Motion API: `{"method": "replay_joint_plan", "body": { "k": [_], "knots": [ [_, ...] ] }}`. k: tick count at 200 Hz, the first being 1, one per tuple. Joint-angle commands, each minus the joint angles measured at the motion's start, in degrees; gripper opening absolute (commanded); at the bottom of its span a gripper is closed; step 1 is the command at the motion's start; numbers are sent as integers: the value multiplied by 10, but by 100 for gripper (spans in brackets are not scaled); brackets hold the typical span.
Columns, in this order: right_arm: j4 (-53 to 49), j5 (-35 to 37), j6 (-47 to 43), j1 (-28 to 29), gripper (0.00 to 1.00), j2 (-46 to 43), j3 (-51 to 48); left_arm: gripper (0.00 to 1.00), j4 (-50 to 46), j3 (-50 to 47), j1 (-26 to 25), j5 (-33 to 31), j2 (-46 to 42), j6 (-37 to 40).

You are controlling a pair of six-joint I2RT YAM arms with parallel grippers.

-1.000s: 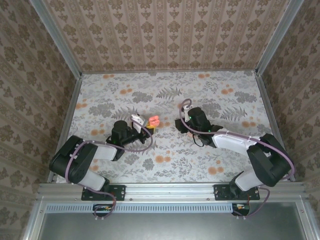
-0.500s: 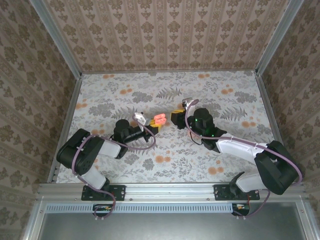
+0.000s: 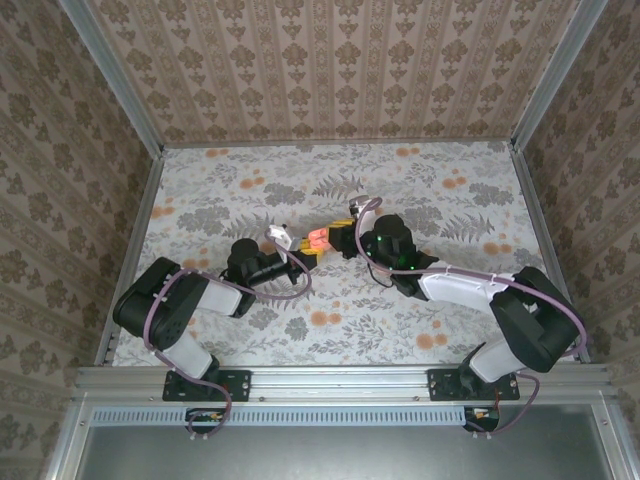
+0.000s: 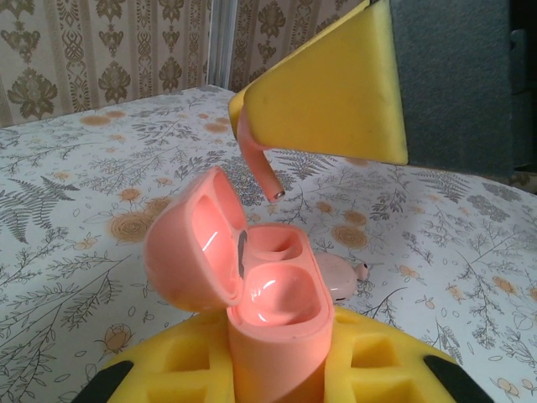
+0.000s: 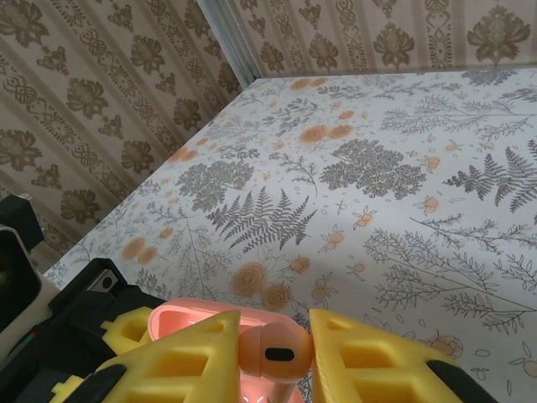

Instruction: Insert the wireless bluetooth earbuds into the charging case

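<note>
Floral paper covers the table (image 3: 440,190), and patterned walls (image 3: 330,70) close it in on three sides. Near the middle of the table the two arms meet tip to tip. The left gripper (image 3: 303,252) has its yellow fingers (image 4: 168,374) clamped on the lower body of the salmon charging case (image 4: 273,323), holding it upright above the table. The case's lid (image 4: 189,252) is swung back to the left, and both hollows inside lie bare. The right gripper (image 3: 343,238) stands just beside it, its yellow fingers (image 5: 180,357) pressed together on one earbud (image 5: 273,348) pinched by its round head. From the left wrist view that earbud's thin stem (image 4: 258,164) hangs down from the right gripper's finger, its tip just above the open case and not touching it. A small pale pink rounded piece (image 4: 346,281) lies on the table right behind the case; I cannot tell what it is.
</note>
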Motion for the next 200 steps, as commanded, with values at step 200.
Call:
{"method": "replay_joint_plan", "body": {
  "k": [200],
  "knots": [
    [1,1,-11,27,25,9,11,11,20,14,-1,-22,-42,-15]
  ]
}}
